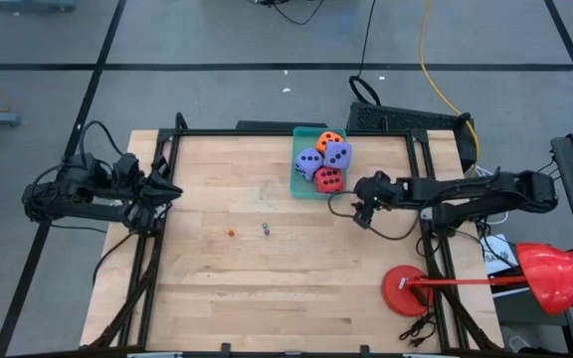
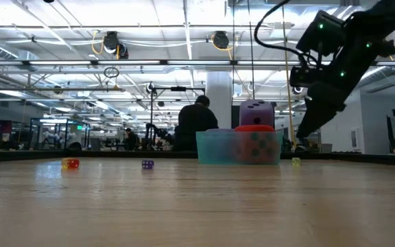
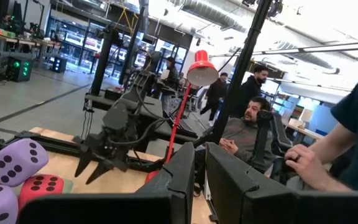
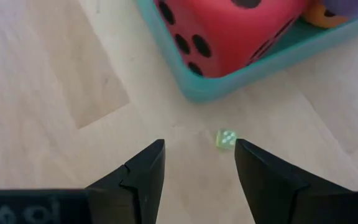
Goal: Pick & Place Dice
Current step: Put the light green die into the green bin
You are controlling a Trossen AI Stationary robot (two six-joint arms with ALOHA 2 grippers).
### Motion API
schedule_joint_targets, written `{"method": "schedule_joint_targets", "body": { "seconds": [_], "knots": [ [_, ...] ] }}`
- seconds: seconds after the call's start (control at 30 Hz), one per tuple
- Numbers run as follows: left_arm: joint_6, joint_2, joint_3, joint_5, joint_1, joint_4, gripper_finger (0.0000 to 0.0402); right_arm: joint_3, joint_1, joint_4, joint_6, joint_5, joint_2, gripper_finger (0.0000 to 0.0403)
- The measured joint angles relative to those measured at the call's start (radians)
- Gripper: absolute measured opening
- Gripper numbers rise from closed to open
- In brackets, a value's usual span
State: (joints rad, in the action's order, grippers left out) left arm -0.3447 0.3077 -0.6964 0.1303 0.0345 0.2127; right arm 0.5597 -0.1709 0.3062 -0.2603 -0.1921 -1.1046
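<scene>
Dice are split between table and tray. Nearest the low camera, four tiny ones lie loose on the wooden table (image 1: 217,288): a red-orange one (image 2: 70,163), a purple one (image 2: 147,164), another right beside it and a pale green one (image 4: 226,138). The right gripper (image 4: 197,165), fingers apart, hangs just above the green die, which sits between the fingertips, probably lined up to be picked next. Just beyond, at twelve o'clock, the teal tray (image 1: 297,180) holds four big soft dice, the red die (image 1: 328,179) closest, apparently gathered there. The left gripper (image 1: 167,189) waits at the table's nine o'clock edge, fingers slightly apart.
</scene>
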Motion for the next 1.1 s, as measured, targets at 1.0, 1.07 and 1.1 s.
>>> {"method": "schedule_joint_targets", "body": {
  "seconds": [1.0,1.07,1.1],
  "knots": [
    [0.000,0.000,0.000,0.000,0.000,0.000,0.0047,-0.135,-0.196,-0.229,0.011,0.093,-0.044,0.0183],
    [0.000,0.000,0.000,0.000,0.000,0.000,0.0047,-0.135,-0.197,-0.237,0.012,0.093,-0.060,0.0183],
    [0.000,0.000,0.000,0.000,0.000,0.000,0.0047,-0.136,-0.197,-0.248,0.014,0.093,-0.067,0.0183]
  ]
}}
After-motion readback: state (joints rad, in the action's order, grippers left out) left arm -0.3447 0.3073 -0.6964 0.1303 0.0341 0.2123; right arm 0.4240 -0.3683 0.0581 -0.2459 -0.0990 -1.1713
